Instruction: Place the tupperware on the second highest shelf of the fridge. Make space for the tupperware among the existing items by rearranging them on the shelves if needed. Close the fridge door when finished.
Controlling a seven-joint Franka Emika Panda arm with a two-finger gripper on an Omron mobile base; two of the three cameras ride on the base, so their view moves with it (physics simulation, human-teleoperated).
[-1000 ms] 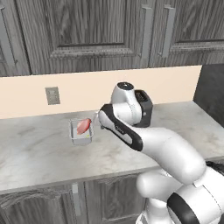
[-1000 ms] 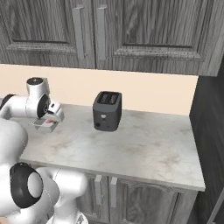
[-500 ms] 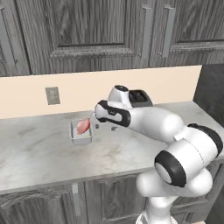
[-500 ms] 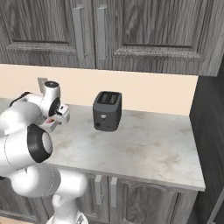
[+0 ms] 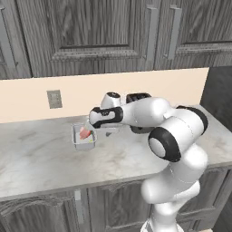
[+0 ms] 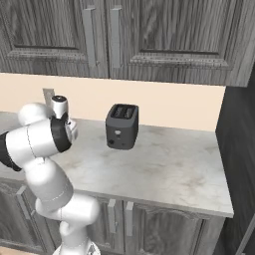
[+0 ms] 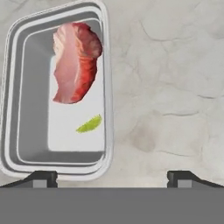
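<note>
The tupperware (image 5: 84, 137) is a small clear square tub on the grey stone counter (image 5: 41, 165), holding a pinkish-red piece of food and a small yellow-green bit. In the hand view the tupperware (image 7: 57, 96) lies at upper left. My gripper (image 5: 99, 131) hangs just over the tub's right side, pointing down. Seen from the hand camera, the gripper (image 7: 113, 178) is open wide; its left fingertip (image 7: 41, 177) is at the tub's near rim, its right one over bare counter. Nothing is held. The fridge's shelves are out of view.
A black toaster (image 6: 122, 126) stands at the back of the counter (image 6: 164, 169), right of my arm. A wall outlet (image 5: 54, 99) sits on the beige backsplash behind the tub. Dark wood-grain cabinets hang above. A dark tall panel (image 6: 244, 124) ends the counter on the right.
The arm has swung its elbow up and to the left and brought the hand lower over the tub. The jaws stay open, and the tub has not moved.
</note>
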